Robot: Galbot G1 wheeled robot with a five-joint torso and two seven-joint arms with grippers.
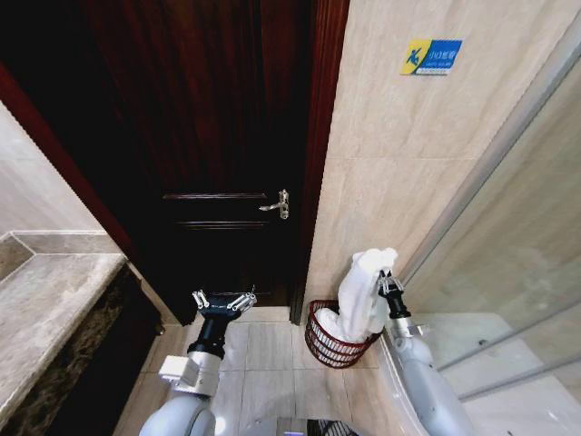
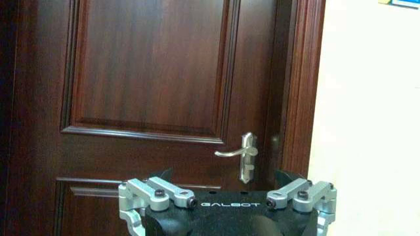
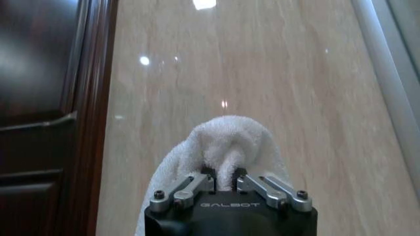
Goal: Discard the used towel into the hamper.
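Step in hand: the drop. Right gripper (image 1: 390, 283) is pinched shut on the top of the white towel (image 1: 360, 300), held up above the hamper (image 1: 331, 345), which stands on the floor tiles at the foot of the beige wall (image 1: 390, 154), just right of the dark door (image 1: 209, 136). Towel hangs long from the grip; its lower end already lies inside the hamper's rim, the upper part draped up to the fingers. In the right wrist view the fingers (image 3: 196, 184) close on a narrow fold, with a rounded hump of towel (image 3: 226, 140) standing beyond their tips and cloth spilling down one side. Judgement: nearly done; the next move calls for opening the jaws so the rest falls in, perhaps after lowering a little, since cloth may snag on the rim or slump outside. Left gripper (image 1: 223, 302) idle, spread open and empty, held up facing the door near its lever handle (image 1: 277, 205).
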